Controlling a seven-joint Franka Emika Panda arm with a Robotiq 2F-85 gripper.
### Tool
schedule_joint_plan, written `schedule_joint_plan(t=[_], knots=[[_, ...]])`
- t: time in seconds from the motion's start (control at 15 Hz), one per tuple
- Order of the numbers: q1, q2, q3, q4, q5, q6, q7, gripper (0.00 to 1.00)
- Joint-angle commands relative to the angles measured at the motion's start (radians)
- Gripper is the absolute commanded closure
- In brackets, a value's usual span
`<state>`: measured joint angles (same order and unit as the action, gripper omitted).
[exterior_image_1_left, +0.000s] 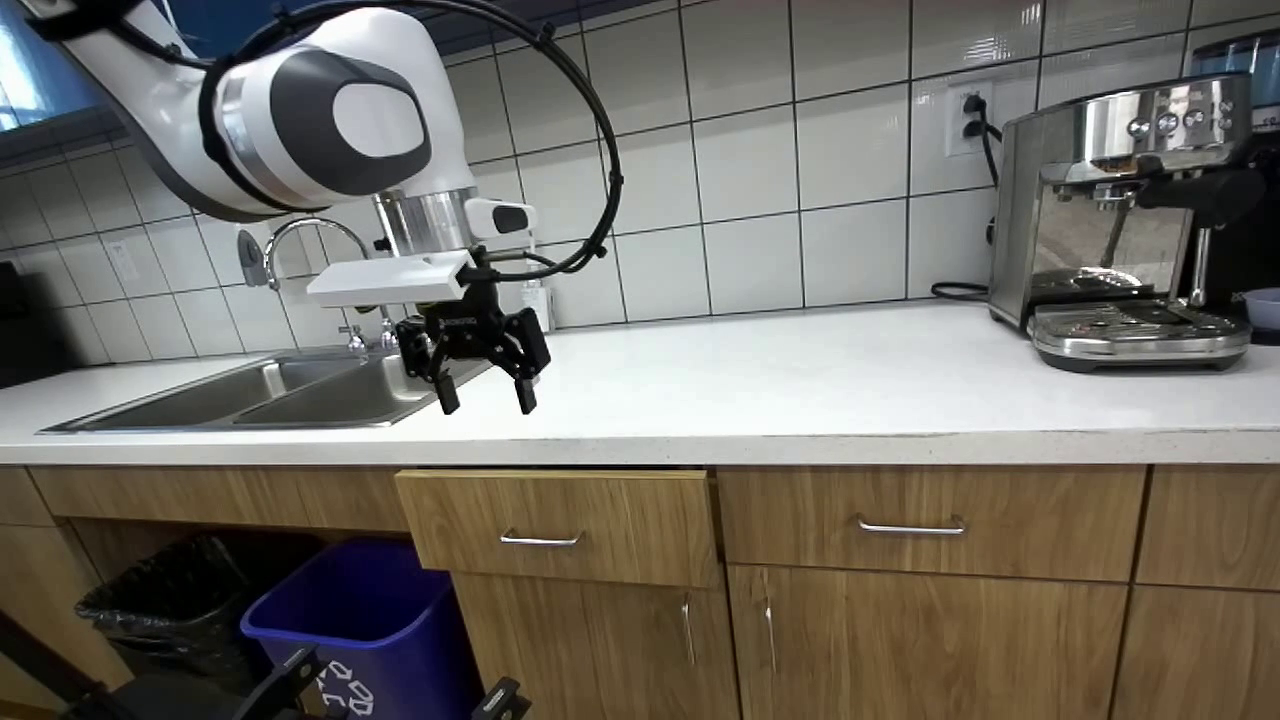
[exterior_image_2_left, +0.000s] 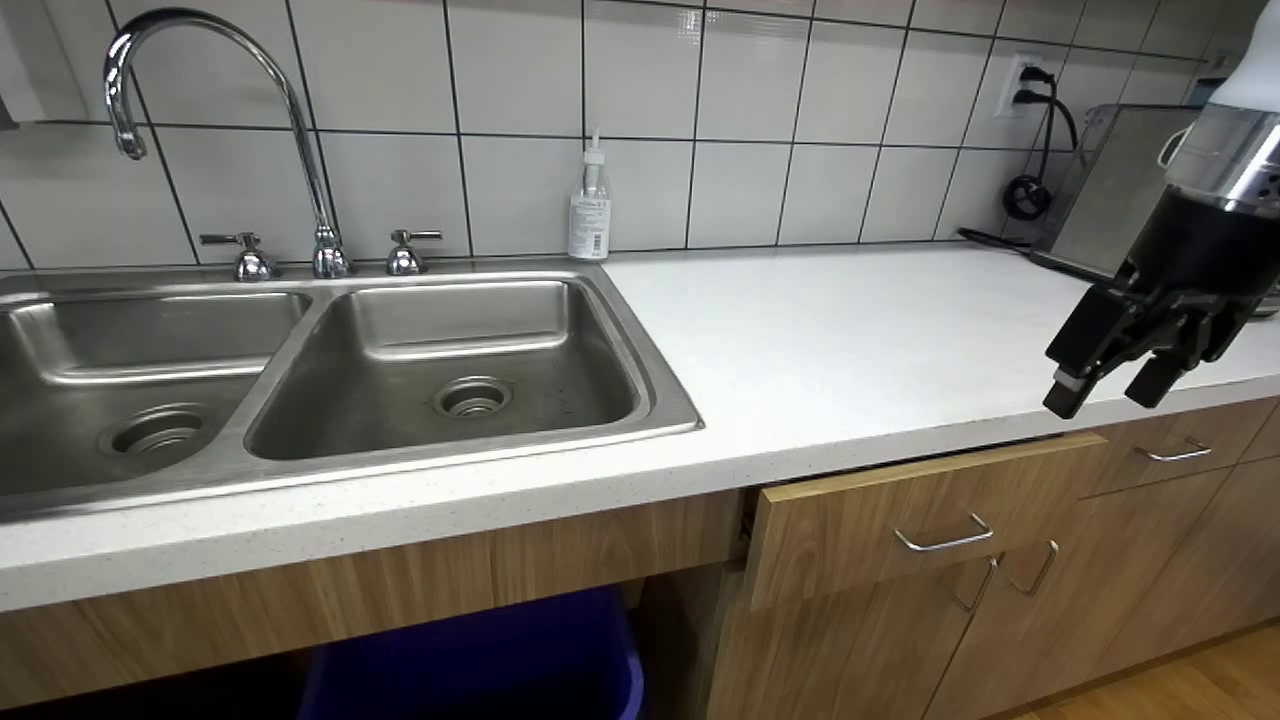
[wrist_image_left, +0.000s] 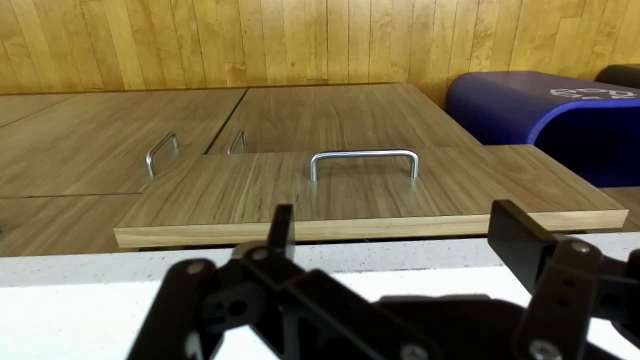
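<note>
Countertop (exterior_image_1_left: 800, 380); ajar drawer (exterior_image_1_left: 565, 510) below spread fingers (exterior_image_1_left: 526, 395)

I can't see inside the drawer (exterior_image_2_left: 920, 513); its front and the counter (exterior_image_2_left: 820, 340) hide it. In an exterior view, the bottle (exterior_image_2_left: 590, 215) at the counter's back edge has words too tiny to read. The wrist view's bottom cuts off the blurry gripper (wrist_image_left: 392, 210).

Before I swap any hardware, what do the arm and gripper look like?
White, rounded arm with dark grey panels and a silvery metal band above the gripper. A thick black cable loops outside it; a flat white housing sits at the wrist. The gripper is black: two blocky fingers on jointed links with screw heads. No lettering legible.
</note>
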<state>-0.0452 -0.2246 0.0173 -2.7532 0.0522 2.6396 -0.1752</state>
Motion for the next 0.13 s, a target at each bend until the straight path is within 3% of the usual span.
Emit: schedule_joint_plan(t=[0.0,0.07], knots=[[0.021,-0.001,-0.022,0.001,-0.011,-0.002,0.008,0.0],[0.021,-0.001,-0.022,0.001,-0.011,-0.002,0.008,0.0]])
